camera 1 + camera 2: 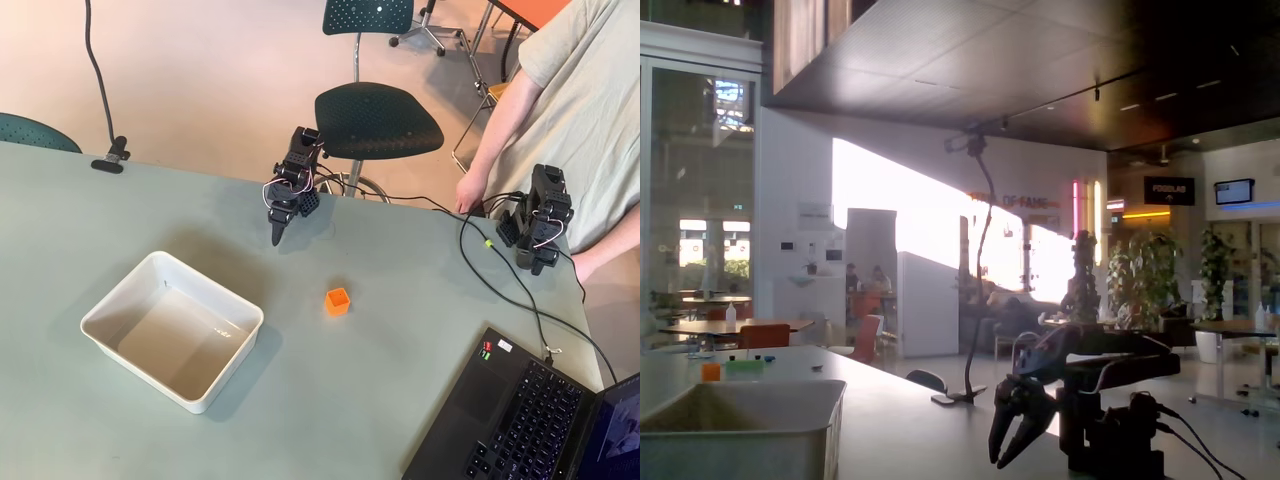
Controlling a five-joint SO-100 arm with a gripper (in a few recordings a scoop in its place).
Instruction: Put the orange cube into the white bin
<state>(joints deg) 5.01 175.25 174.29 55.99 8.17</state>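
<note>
The small orange cube (337, 301) sits open side up near the middle of the bench (400, 380). The shallow white bin (171, 329) lies empty nearer the left edge, well apart.

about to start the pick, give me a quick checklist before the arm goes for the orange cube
1. Cube free on the table, nothing touching it: ok.
2. Cube upright, open side up: ok in the overhead view.
3. Hand empty: ok, nothing between its fingers in the fixed view.
4. Fingers parted enough for the cube: not yet; they are nearly shut.
5. Bin empty and ready: ok.
6. Path from hand to cube free: ok; the cable and laptop lie to the right in the overhead view.
</note>
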